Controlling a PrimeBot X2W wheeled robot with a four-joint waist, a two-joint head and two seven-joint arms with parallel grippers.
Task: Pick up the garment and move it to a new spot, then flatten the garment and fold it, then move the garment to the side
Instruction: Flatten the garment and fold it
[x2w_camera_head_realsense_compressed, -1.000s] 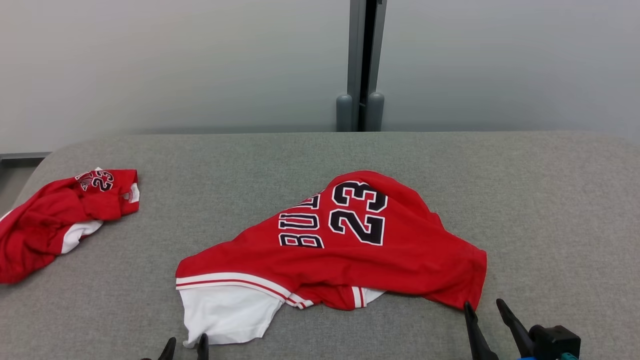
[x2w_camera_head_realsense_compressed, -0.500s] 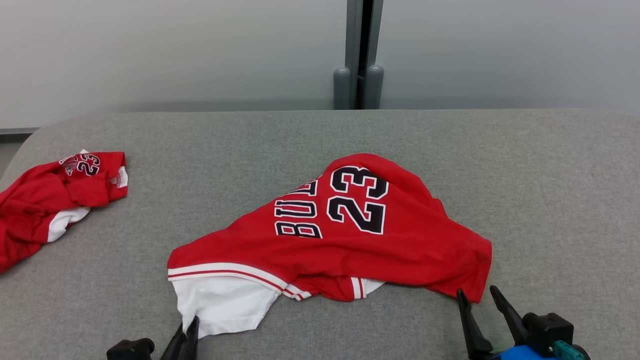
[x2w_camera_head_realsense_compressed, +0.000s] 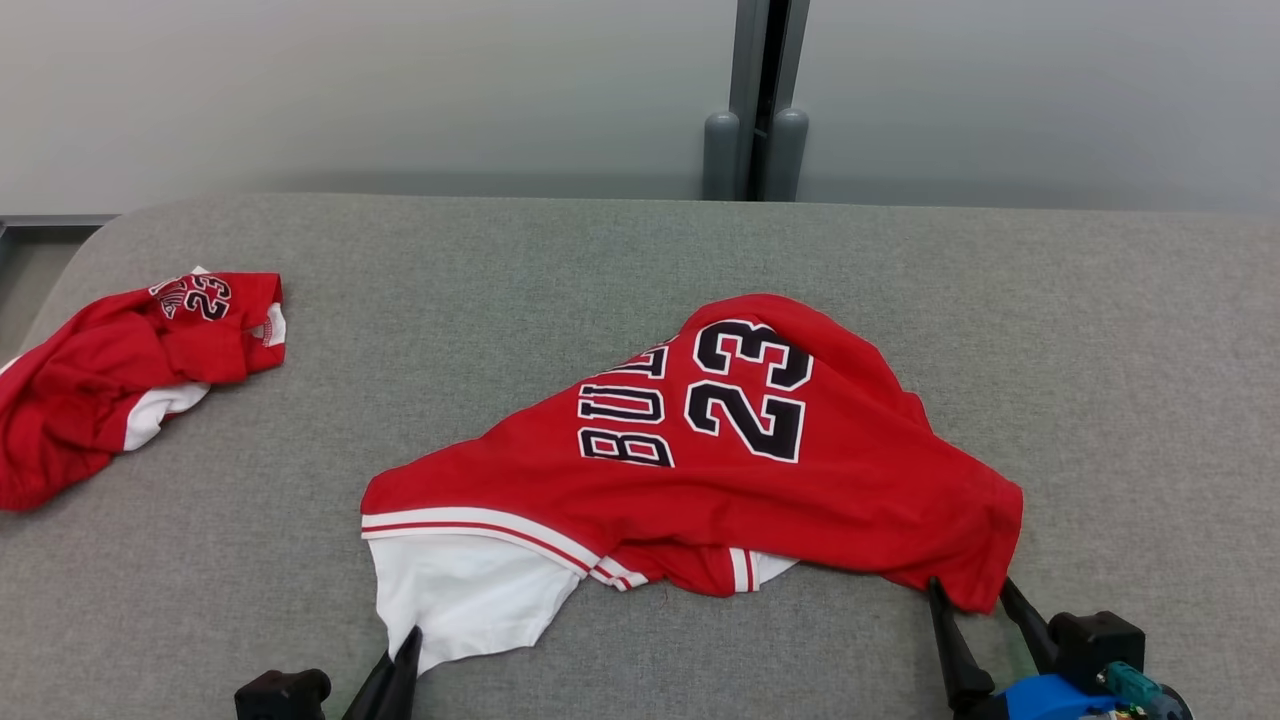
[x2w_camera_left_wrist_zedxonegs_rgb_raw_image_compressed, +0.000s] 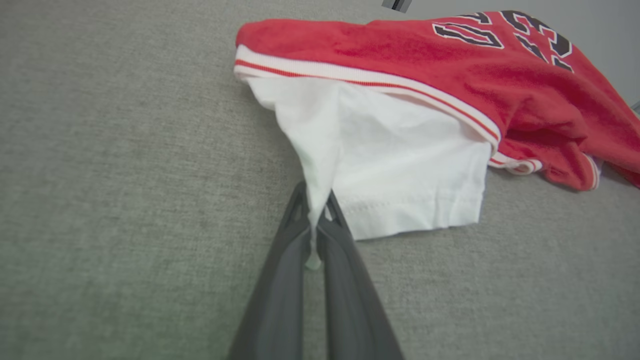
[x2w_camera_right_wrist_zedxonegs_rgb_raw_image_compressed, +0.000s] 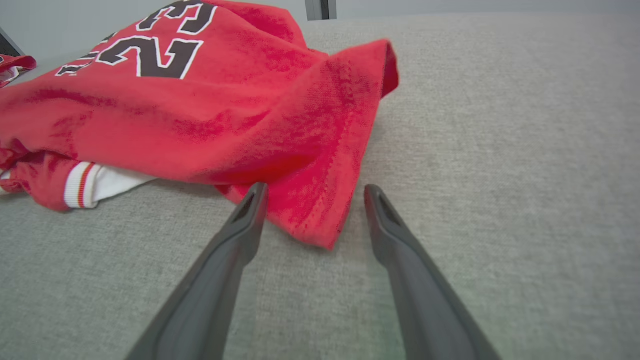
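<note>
A red garment (x2w_camera_head_realsense_compressed: 700, 470) with black "23" and a white panel lies crumpled mid-table, also seen in the left wrist view (x2w_camera_left_wrist_zedxonegs_rgb_raw_image_compressed: 400, 100) and the right wrist view (x2w_camera_right_wrist_zedxonegs_rgb_raw_image_compressed: 200, 115). My left gripper (x2w_camera_head_realsense_compressed: 408, 640) is shut on the white panel's near corner (x2w_camera_left_wrist_zedxonegs_rgb_raw_image_compressed: 316, 220), pinching a fold of cloth between its fingers (x2w_camera_left_wrist_zedxonegs_rgb_raw_image_compressed: 285, 280). My right gripper (x2w_camera_head_realsense_compressed: 970, 595) stands open at the garment's red right corner (x2w_camera_right_wrist_zedxonegs_rgb_raw_image_compressed: 320, 220), one finger on each side of that corner, tips (x2w_camera_right_wrist_zedxonegs_rgb_raw_image_compressed: 252, 200) low on the table.
A second red garment (x2w_camera_head_realsense_compressed: 110, 370) lies bunched at the table's left edge. The grey fabric table (x2w_camera_head_realsense_compressed: 1100, 350) extends wide to the right and back. A grey post (x2w_camera_head_realsense_compressed: 755, 100) stands behind the far edge against a pale wall.
My left gripper closed on the white corner. My right gripper moved forward so the red corner now sits between its open fingers. The head camera shifted, displacing the whole scene.
</note>
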